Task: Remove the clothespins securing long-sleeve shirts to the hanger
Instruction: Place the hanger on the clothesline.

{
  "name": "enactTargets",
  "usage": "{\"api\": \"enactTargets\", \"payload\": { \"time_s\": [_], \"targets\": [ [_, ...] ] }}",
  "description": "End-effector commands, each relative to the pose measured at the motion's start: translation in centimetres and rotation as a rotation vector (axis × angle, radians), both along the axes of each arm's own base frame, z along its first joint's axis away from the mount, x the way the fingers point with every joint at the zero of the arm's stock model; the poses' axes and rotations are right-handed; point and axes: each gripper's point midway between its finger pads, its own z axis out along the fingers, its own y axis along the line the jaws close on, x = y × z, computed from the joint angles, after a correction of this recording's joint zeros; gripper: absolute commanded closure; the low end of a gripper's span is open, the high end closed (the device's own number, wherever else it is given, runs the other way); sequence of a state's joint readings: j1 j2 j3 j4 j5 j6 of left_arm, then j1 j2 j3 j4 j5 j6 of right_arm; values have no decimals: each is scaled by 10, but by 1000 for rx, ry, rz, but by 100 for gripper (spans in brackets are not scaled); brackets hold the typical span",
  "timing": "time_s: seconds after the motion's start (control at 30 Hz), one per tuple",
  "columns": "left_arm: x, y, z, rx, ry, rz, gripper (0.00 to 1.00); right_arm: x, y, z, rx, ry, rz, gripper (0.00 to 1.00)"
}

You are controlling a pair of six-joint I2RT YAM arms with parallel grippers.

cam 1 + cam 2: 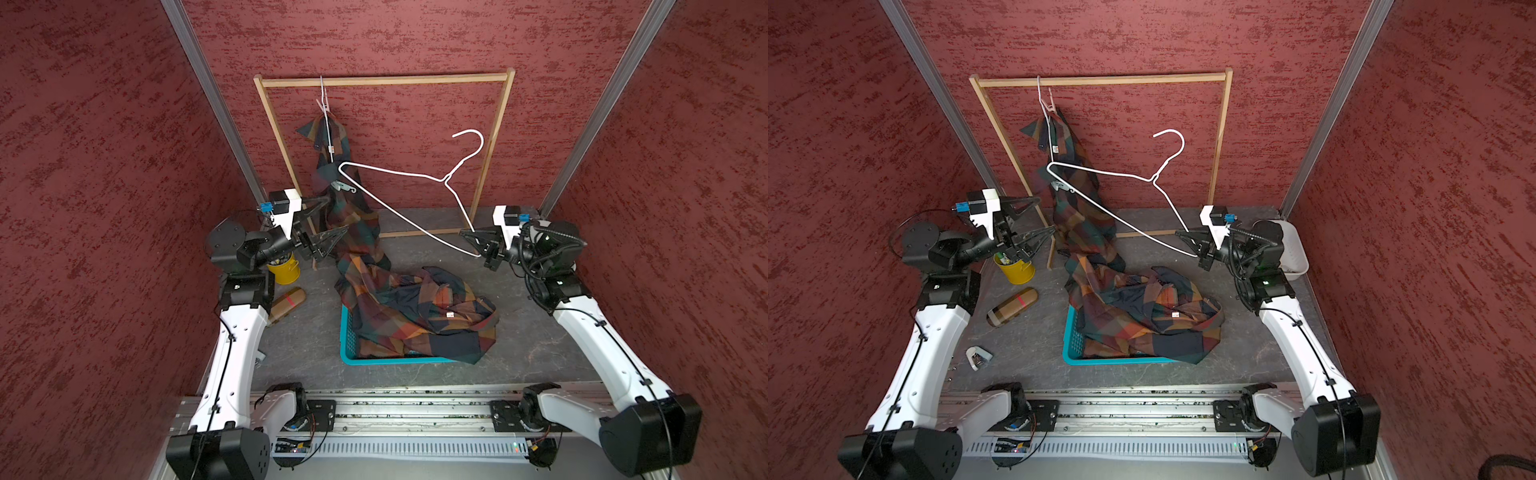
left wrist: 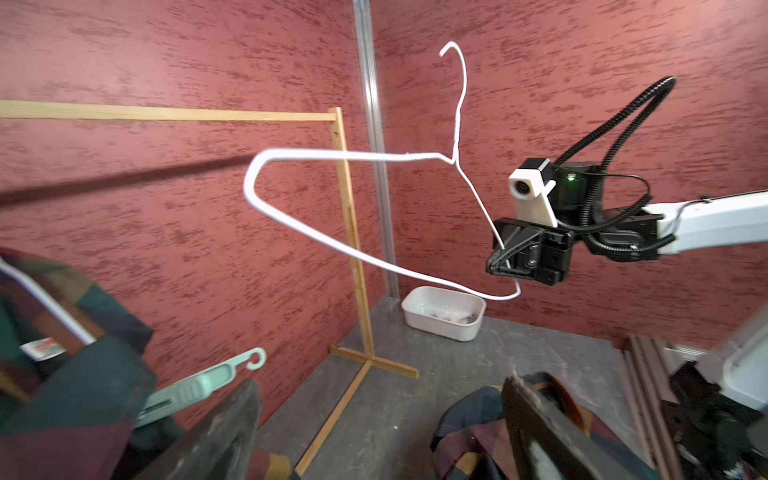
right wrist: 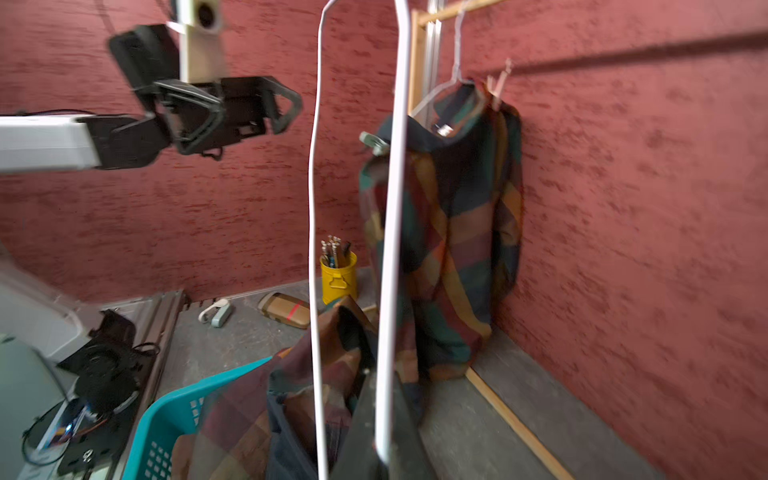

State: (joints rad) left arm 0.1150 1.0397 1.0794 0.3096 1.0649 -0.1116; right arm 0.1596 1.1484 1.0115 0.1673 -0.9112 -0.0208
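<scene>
Now the left claw (image 1: pixel 338 214) gapes wide, empty, beside the hanging shirt (image 1: pixel 353 220) left of centre. The right claw (image 1: pixel 467 237) pinches one white hanger (image 2: pixel 299 153). The hanging shirt wears two: a mint clothespin (image 2: pixel 195 388), a pink clothespin (image 1: pixel 326 104) above. The second shirt (image 1: pixel 415 316) fills the basket (image 1: pixel 345 332).

A yellow metal pot (image 1: pixel 1016 271) stands near a brown striped pouch (image 1: pixel 1012 306) lying flat; a teal plastic basket (image 1: pixel 1072 338) sits on the grey worktop (image 1: pixel 1034 332).

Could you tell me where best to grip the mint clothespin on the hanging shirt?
Probably the mint clothespin's ribbed handle behind the hook: it juts clear of the hanging shirt toward the rack's middle, so approach from that side.
</scene>
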Motion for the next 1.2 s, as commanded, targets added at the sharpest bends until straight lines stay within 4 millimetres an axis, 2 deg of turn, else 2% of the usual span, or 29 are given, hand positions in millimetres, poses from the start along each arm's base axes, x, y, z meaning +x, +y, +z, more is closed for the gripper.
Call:
{"api": "enactTargets", "payload": {
  "time_s": [0.0, 0.07, 0.27, 0.37, 0.47, 0.67, 0.83, 1.17],
  "targets": [
    [18, 23, 3, -46, 5, 196, 6, 34, -29, 2, 1, 130, -265, 100],
    [20, 27, 6, -59, 1, 232, 5, 39, -33, 8, 3, 147, -304, 100],
    [23, 27, 5, -77, 6, 264, 4, 64, -46, 41, 63, 174, -426, 100],
    [24, 25, 1, -68, 18, 266, 4, 79, -48, 58, 79, 192, -454, 100],
    [23, 20, -3, -54, 23, 264, 3, 92, -45, 67, 66, 220, -449, 100],
    [22, 14, -6, -32, 23, 257, 3, 111, -31, 58, -2, 298, -384, 100],
    [22, 12, -7, -30, 27, 253, 3, 120, -32, 55, -34, 311, -403, 100],
    [21, 8, -9, -26, 33, 242, 3, 139, -38, 70, -37, 266, -458, 100]
  ]
}}
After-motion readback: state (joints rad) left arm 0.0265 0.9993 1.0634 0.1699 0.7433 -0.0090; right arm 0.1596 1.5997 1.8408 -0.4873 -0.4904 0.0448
